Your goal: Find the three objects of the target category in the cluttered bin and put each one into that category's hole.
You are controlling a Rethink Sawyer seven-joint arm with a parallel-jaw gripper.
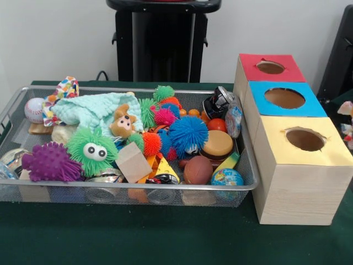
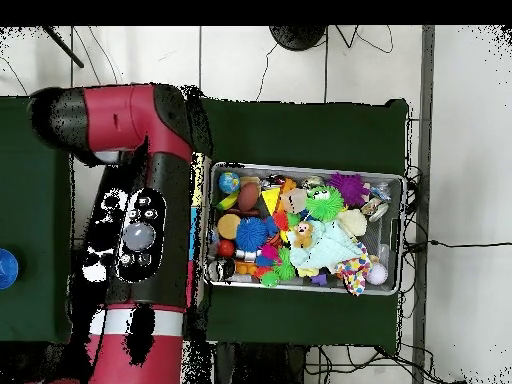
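Observation:
A wire mesh bin (image 1: pixel 138 186) is packed with toys. In it are a purple spiky ball (image 1: pixel 51 162), a green fuzzy ball with eyes (image 1: pixel 92 148), a blue spiky ball (image 1: pixel 187 134), and orange (image 1: pixel 151 143) and pink (image 1: pixel 164 116) spiky balls. A brown ball (image 1: pixel 198 169), a globe ball (image 1: pixel 226 178), a baseball (image 1: pixel 34 110), a wooden block (image 1: pixel 133 162) and a teddy bear (image 1: pixel 123 122) on a mint cloth (image 1: pixel 91 109) also lie there. To the right, a wooden box has a red hole (image 1: pixel 270 67), a blue hole (image 1: pixel 284 97) and a yellow hole (image 1: pixel 305 139). No gripper shows; overhead, only the red and black arm (image 2: pixel 140 220) lies left of the bin (image 2: pixel 300 167).
The arm covers the box of holes in the overhead view. A black toy helmet (image 1: pixel 218 102) and a red ball (image 1: pixel 217 125) sit at the bin's right end near the box. A blue object (image 2: pixel 6 268) lies at the overhead view's left edge. Green cloth (image 1: pixel 165 237) covers the table.

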